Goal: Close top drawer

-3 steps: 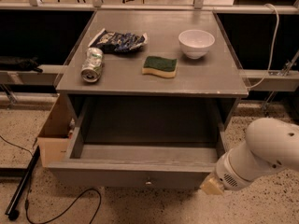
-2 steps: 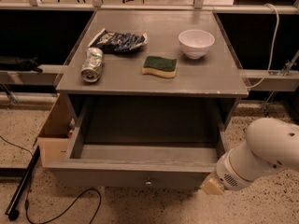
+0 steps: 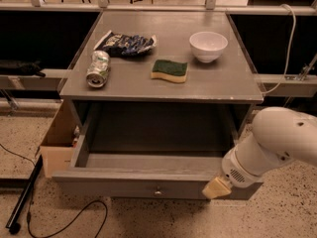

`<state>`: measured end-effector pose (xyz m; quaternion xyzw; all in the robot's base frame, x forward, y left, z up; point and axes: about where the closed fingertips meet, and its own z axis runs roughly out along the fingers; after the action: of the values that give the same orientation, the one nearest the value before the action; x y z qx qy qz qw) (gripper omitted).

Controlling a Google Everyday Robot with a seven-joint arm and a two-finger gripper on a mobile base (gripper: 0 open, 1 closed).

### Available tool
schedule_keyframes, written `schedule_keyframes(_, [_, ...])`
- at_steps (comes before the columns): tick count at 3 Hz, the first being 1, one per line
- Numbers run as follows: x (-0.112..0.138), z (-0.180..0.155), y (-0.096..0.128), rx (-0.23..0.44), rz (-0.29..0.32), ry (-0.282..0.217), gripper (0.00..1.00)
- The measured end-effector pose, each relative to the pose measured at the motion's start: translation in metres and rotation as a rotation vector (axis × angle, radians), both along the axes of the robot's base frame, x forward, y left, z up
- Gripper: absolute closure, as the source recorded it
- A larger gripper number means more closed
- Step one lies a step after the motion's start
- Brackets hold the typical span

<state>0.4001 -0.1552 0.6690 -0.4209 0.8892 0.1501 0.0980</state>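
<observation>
The top drawer (image 3: 124, 185) is a wide grey drawer pulled far out from under the grey table top (image 3: 218, 86). Its inside looks empty. A small round knob (image 3: 158, 191) sits at the centre of its long front panel. My gripper (image 3: 216, 188) is at the end of the white arm (image 3: 277, 143) and shows as a tan tip. It is at the right end of the drawer's front panel, touching or just in front of it.
On the table top lie a crushed can (image 3: 98, 68), a dark snack bag (image 3: 126, 43), a green sponge (image 3: 170, 70) and a white bowl (image 3: 208, 46). A cardboard box (image 3: 57, 148) stands left of the drawer. A black cable (image 3: 64, 221) and a pole (image 3: 25, 197) lie on the floor.
The arm and gripper have edged slightly left and up along the drawer's right front corner. The drawer stays open about as far as before.
</observation>
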Motion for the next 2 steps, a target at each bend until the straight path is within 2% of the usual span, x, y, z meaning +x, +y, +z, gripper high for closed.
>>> schedule_keyframes(1, [0.028, -0.016, 0.004, 0.013, -0.024, 0.038, 0.00])
schedule_keyframes(2, [0.034, -0.029, 0.008, 0.027, -0.025, 0.061, 0.00])
